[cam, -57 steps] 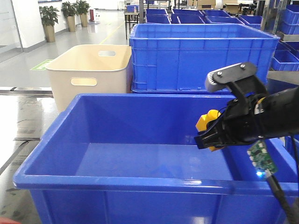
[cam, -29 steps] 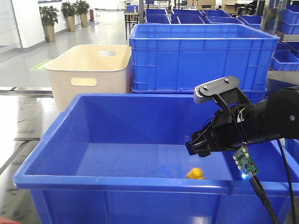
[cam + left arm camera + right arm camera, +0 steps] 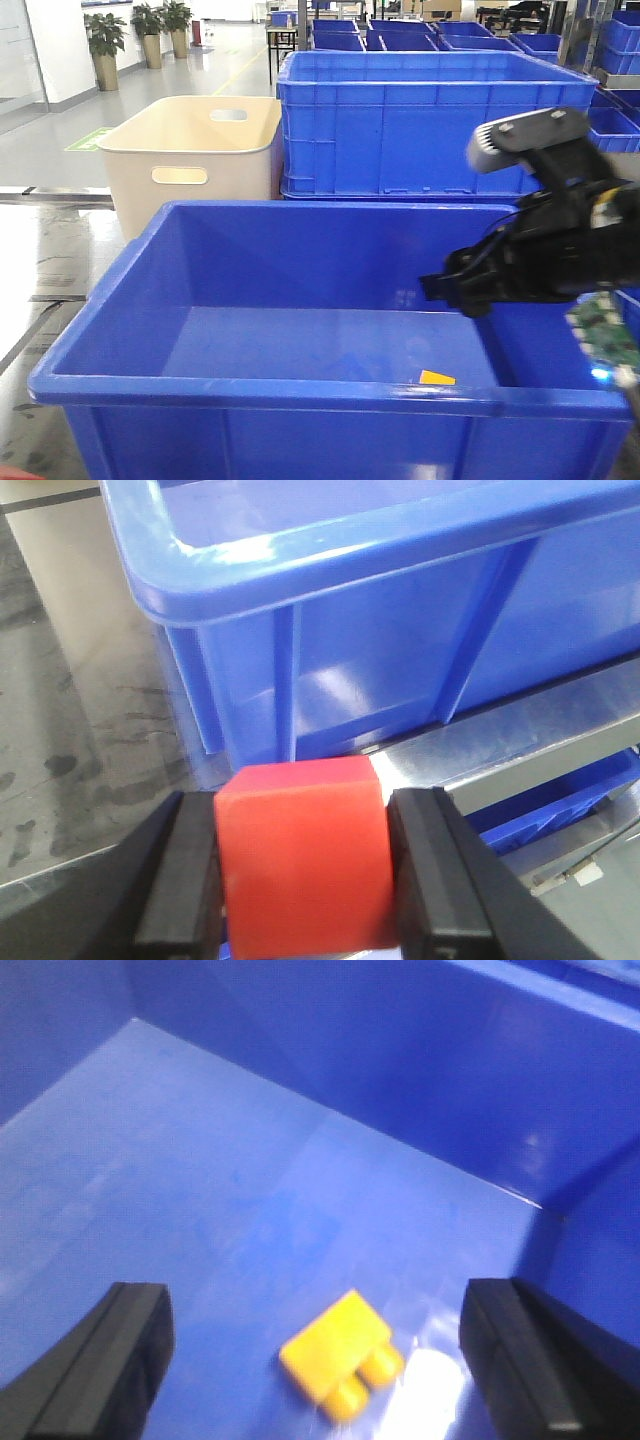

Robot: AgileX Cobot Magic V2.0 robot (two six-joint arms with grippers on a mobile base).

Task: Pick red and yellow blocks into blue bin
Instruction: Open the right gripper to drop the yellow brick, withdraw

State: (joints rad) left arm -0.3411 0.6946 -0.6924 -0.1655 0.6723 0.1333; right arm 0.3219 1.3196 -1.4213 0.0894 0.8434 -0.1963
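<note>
The yellow brick (image 3: 437, 377) lies on the floor of the blue bin (image 3: 250, 385), near the front right. In the right wrist view the studded yellow brick (image 3: 338, 1347) rests on its side on the bin floor (image 3: 200, 1160). My right gripper (image 3: 330, 1360) hangs open above it, its fingers wide apart and touching nothing. From the front, the right gripper (image 3: 442, 290) is over the bin's right side. My left gripper (image 3: 300, 880) is shut on the red cube (image 3: 300, 855), outside and below the bin's rim (image 3: 350, 540).
A beige tub (image 3: 190, 150) with handle slots stands behind the bin on the left. Tall ribbed blue crates (image 3: 430, 120) stand behind it on the right. A metal shelf edge (image 3: 520, 730) runs under the bin, with grey floor (image 3: 80, 680) beside it.
My right gripper let go of the yellow brick, which fell to the bin floor. The gripper has opened and the right arm is now moving.
</note>
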